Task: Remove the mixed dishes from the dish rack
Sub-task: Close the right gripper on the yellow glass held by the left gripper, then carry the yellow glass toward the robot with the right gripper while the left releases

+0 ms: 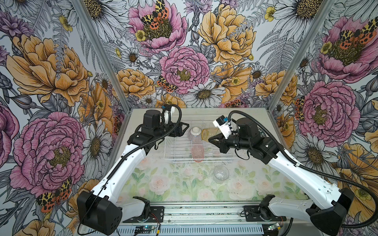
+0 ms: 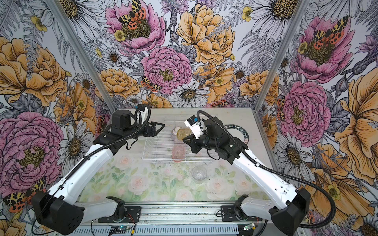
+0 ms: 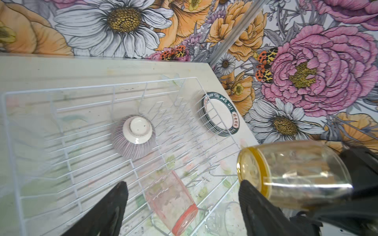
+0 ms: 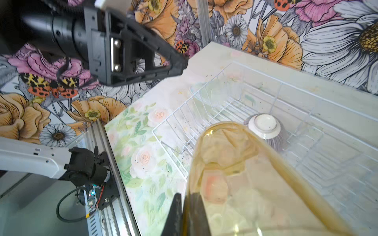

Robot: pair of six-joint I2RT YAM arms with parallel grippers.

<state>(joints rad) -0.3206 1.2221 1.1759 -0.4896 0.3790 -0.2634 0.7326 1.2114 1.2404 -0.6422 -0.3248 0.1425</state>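
Right jaws pinch yellow tumbler (image 3: 292, 173) rim; thin grip may slip, tumbler hits bowl (image 3: 134, 137) just beyond; left jaws wide, empty

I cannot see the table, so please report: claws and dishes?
Left claw open, empty, over dish rack. Right claw shut on yellow tumbler, held sideways. Bowl, pink tumbler in rack. Left claw close to yellow tumbler.

In a top view the right arm (image 2: 225, 141) hides most of the stack of plates (image 2: 244, 133). The yellow tumbler (image 4: 255, 183) is blurred and cut off by the edge in the right wrist view; the clear tumbler (image 3: 223, 216) is cut off in the left wrist view
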